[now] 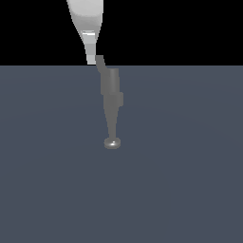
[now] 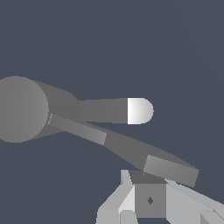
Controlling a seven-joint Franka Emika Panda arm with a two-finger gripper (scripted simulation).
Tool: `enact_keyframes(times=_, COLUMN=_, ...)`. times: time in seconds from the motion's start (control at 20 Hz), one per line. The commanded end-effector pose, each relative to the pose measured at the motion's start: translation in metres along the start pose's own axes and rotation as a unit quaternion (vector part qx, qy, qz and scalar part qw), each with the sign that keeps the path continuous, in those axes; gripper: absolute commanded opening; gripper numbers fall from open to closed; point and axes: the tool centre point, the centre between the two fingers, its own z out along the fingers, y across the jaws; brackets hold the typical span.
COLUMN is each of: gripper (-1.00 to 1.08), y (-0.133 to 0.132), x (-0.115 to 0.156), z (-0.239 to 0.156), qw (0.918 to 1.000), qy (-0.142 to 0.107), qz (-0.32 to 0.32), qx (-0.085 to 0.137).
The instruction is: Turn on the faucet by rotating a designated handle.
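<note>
- Slate-blue desk (image 1: pixel 180 180) fills the lower part of the exterior view, with plain black behind it.
- On the desk stands the faucet (image 1: pixel 113 102), a matte grey upright cylinder whose tapering spout runs toward the camera and ends in a small round shiny disc (image 1: pixel 112 142).
- Seen from the wrist view, the handle (image 2: pixel 131 151) is a flat grey lever reaching sideways from the cylinder's top, ending in a flared tip (image 2: pixel 170 170).
- From above, the white arm descends steeply, its pincer (image 1: pixel 91 54) just in front of the faucet's top, on the exterior view's left.
- In the wrist view the pincer's pale fingers (image 2: pixel 118 201) lie right by the handle's tip; actual contact cannot be told.
- Whether the pincer is wide or narrow cannot be told.
</note>
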Motion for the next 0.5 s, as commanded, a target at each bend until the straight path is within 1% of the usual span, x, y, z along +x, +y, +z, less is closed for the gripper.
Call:
enact_keyframes(times=0.0, gripper=-1.0, y=0.0, x=0.0, z=0.0, qw=1.0, qy=0.0, qz=0.0, qx=0.0)
enact_keyframes(times=0.45, gripper=-1.0, y=0.002, x=0.054, z=0.001, qw=1.0, qy=0.0, qz=0.003, qx=-0.001)
